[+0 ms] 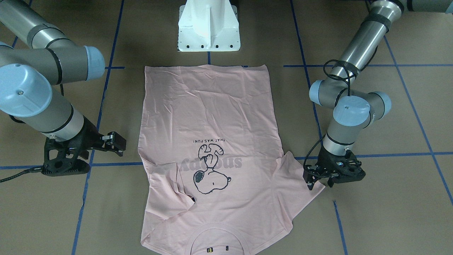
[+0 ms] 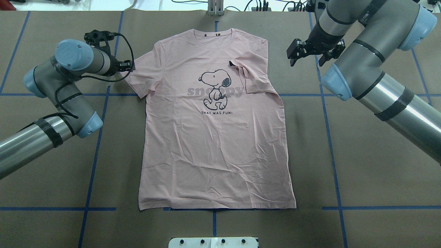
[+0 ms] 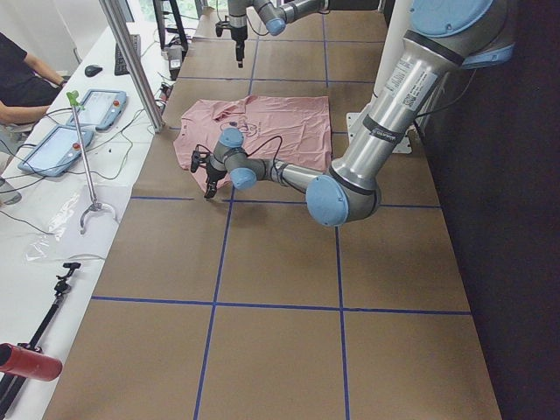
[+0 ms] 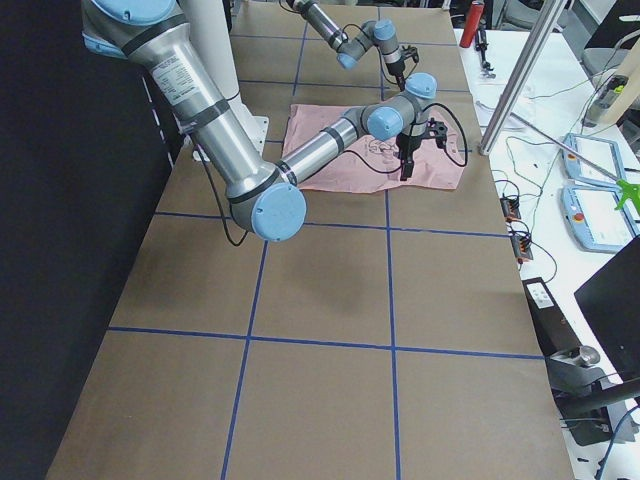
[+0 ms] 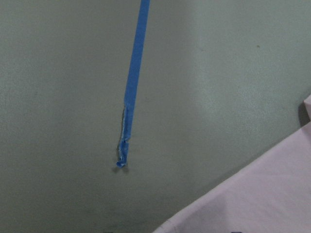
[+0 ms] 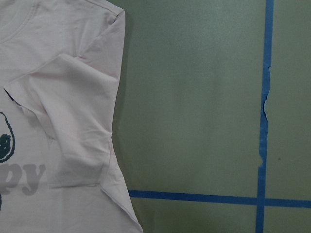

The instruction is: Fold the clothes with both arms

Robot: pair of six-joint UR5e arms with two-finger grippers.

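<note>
The pale pink T-shirt point(image 2: 213, 137) lies flat and face up, collar point(image 2: 214, 33) on the far side from the robot's base. Its dog print point(image 2: 215, 86) shows. The sleeve on my right side point(image 2: 248, 75) is folded inward onto the chest; the one on my left side point(image 2: 137, 77) is spread out. My left gripper point(image 1: 320, 183) is open, fingers pointing down at the outer edge of that spread sleeve point(image 1: 300, 184). My right gripper point(image 2: 306, 58) is open and empty, hovering off the shirt beside its right shoulder. The wrist views show no fingers.
Brown paper with blue tape lines point(image 2: 96, 148) covers the table. The white pedestal base point(image 1: 208, 24) stands just behind the shirt's hem. In the side views, tablets point(image 3: 66, 131) and cables lie on a white bench where a person sits.
</note>
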